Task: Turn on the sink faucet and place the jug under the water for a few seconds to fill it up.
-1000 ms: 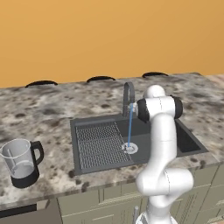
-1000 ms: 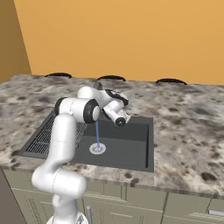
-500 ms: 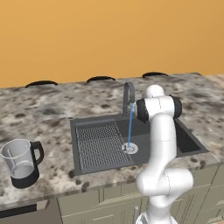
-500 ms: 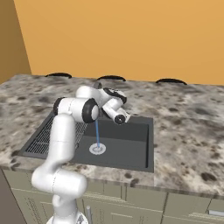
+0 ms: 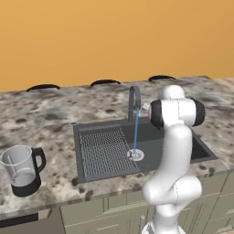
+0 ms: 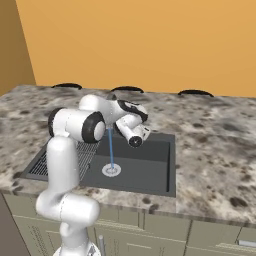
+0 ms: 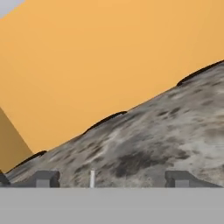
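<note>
Water (image 5: 135,132) ran from the sink faucet (image 5: 134,98): done. We left the jug (image 5: 20,170) unfilled on the surface (image 5: 55,121); claw (image 7: 113,179) apart, empty.

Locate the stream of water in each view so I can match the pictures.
Left base view: the water falls just right of centre, from the sink faucet to the round drain.
Right base view: left of centre, beside the arm, ending on the drain.
Hand view: not in it.
Shared landmark: the drain.
</note>
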Tool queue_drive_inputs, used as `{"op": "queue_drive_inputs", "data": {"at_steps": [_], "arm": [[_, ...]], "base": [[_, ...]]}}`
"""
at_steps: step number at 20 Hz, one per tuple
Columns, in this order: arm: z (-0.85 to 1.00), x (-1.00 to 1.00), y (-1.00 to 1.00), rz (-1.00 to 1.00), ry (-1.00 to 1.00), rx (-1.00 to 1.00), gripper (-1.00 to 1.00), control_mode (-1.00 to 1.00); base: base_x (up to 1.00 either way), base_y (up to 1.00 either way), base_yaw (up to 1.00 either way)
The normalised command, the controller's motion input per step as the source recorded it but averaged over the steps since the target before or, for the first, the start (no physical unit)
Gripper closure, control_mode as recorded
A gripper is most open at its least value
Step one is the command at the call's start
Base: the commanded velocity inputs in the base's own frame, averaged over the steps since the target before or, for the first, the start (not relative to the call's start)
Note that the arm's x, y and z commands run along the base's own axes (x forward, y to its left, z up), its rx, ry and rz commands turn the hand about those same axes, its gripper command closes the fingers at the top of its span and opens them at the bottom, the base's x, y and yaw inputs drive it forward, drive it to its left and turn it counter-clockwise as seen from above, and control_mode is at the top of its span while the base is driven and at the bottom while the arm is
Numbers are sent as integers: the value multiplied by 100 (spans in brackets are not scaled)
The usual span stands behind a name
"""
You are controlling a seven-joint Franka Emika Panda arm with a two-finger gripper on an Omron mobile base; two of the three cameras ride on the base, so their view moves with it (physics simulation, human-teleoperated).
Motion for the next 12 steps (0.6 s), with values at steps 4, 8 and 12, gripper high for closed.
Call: {"op": "queue_drive_inputs", "data": {"at_steps": [4, 8, 12], "arm": [[83, -73, -48, 0, -18, -1, -100, -100], [95, -79, -13, 0, -25, -11, -100, -100], [100, -99, 1, 0, -38, -17, -100, -100]], "base": [[0, 0, 0], [0, 0, 0], [0, 0, 0]]}}
